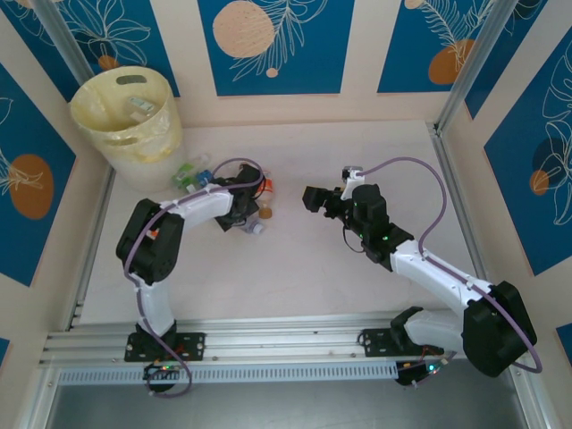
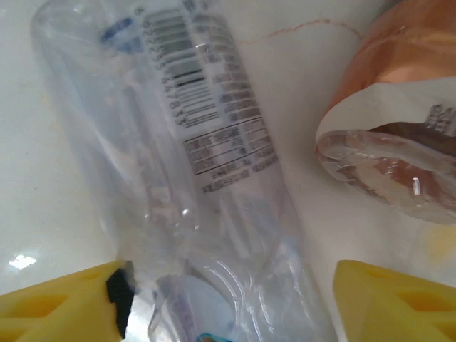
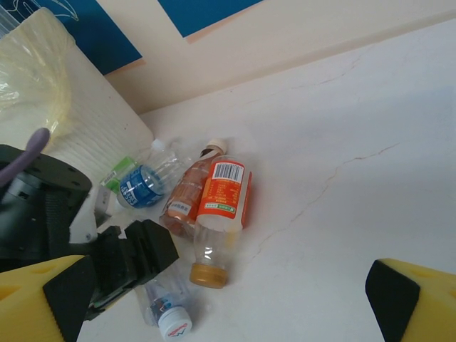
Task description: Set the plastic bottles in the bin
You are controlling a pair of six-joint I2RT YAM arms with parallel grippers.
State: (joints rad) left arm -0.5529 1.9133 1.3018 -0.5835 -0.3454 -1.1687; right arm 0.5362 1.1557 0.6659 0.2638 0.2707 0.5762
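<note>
Now my left pincer (image 2: pixel 228 285) stands open astride a clear bottle (image 2: pixel 192 164); I should close squarely on its middle, gently, since it may crumple, then carry toward the bin (image 1: pixel 134 147) at eleven o'clock.

Bin (image 1: pixel 134 147): was pale yellow translucent plastic, faintly glossy, upper left.
Bottle (image 2: pixel 192 178): was thin clear plastic, crumpled and shiny.
Label (image 3: pixel 222 189): looked like glossy orange printed film.
Table (image 1: pixel 340 277): looked smooth, white, finely veined.
Rail (image 1: pixel 268 344): was ribbed bare metal.
</note>
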